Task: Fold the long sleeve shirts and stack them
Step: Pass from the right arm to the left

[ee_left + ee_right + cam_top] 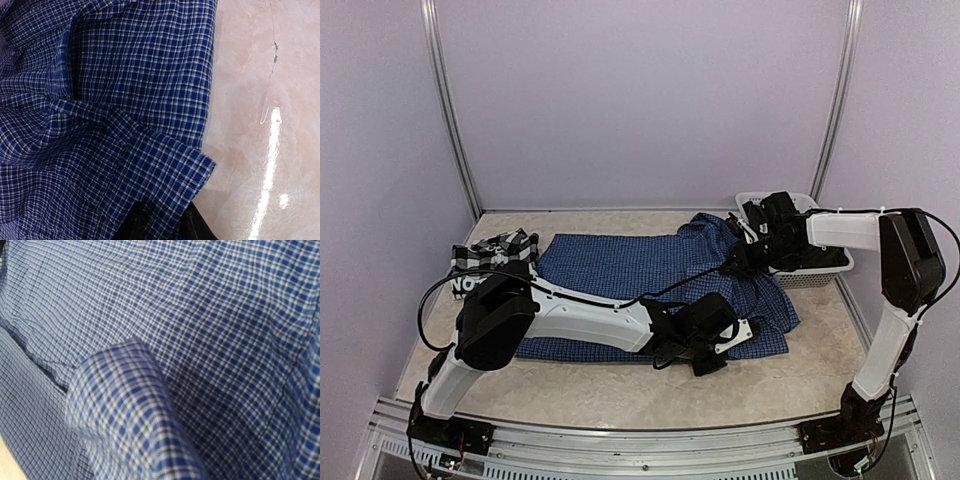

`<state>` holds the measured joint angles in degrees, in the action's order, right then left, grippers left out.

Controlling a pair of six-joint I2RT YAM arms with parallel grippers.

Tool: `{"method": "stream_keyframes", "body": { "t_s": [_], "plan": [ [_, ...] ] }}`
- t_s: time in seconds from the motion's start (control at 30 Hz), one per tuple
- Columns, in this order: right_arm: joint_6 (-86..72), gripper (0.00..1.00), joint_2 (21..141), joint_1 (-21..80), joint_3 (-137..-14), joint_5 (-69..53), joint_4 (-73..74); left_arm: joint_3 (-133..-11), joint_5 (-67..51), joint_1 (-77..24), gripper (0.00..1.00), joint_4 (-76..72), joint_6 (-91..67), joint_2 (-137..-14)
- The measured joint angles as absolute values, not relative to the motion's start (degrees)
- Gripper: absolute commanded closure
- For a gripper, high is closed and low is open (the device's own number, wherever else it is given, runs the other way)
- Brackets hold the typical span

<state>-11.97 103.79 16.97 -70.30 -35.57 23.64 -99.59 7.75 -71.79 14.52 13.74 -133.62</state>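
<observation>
Blue shirt (610, 265) lies spread flat across the table (620, 395), long axis L–R, near edge twd the arm bases. Its far-R corner is bunched + raised off the surface. Plaid shirt (492, 250), b/w w/ white letters, sits crumpled at far L, just beside the blue shirt's L end. White basket (825, 268) at far R, behind R arm.

R gripper (735, 258): at the raised corner, in front of the basket. Jaws closed. Cloth peaks up to it, so it has hold of the blue shirt. R wrist view: fingers hidden, only a rolled fold of blue check up close, flat fabric beyond.

L gripper (705, 355): low at the shirt's near edge, R of centre, arm lying across the cloth. L wrist view: two dark fingers (131, 227) at btm, strip of hem between them, gap narrow. Pinched tight or not, can't tell. Hem corner turned over, bare table just beside it.
</observation>
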Motion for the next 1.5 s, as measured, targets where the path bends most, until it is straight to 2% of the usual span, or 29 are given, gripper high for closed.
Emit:
{"method": "stream_keyframes", "body": {
  "t_s": [0.37, 0.53, 0.7, 0.87, 0.93, 1.13, 1.5],
  "plan": [
    [-11.9, 0.99, 104.3, 17.0, -70.3, -35.8, 23.6, -99.6, 1.7, -70.8, 0.89, 14.5, 12.8, -133.6],
    [-11.9, 0.99, 104.3, 17.0, -70.2, -35.8, 23.5, -99.6, 0.2, -69.8, 0.9, 14.5, 12.0, -133.6],
    [-11.9, 0.99, 104.3, 17.0, -69.9, -35.9, 23.2, -99.6, 0.2, -69.5, 0.99, 14.5, 11.9, -133.6],
    [-11.9, 0.98, 104.3, 17.0, -69.8, -36.0, 23.2, -99.6, 0.2, -69.5, 1.0, 14.5, 11.9, -133.6],
    [-11.8, 0.94, 104.3, 17.0, -69.7, -36.0, 23.2, -99.6, 0.2, -69.5, 1.0, 14.3, 11.9, -133.6],
    [-11.7, 0.71, 104.3, 17.0, -69.7, -35.9, 23.3, -96.0, 0.7, -69.5, 1.0, 12.4, 12.3, -131.9],
    [-11.5, 0.35, 101.2, 17.0, -69.7, -35.1, 24.6, -85.3, 6.5, -68.1, 1.0, 14.9, 18.1, -115.8]
  ]
}}
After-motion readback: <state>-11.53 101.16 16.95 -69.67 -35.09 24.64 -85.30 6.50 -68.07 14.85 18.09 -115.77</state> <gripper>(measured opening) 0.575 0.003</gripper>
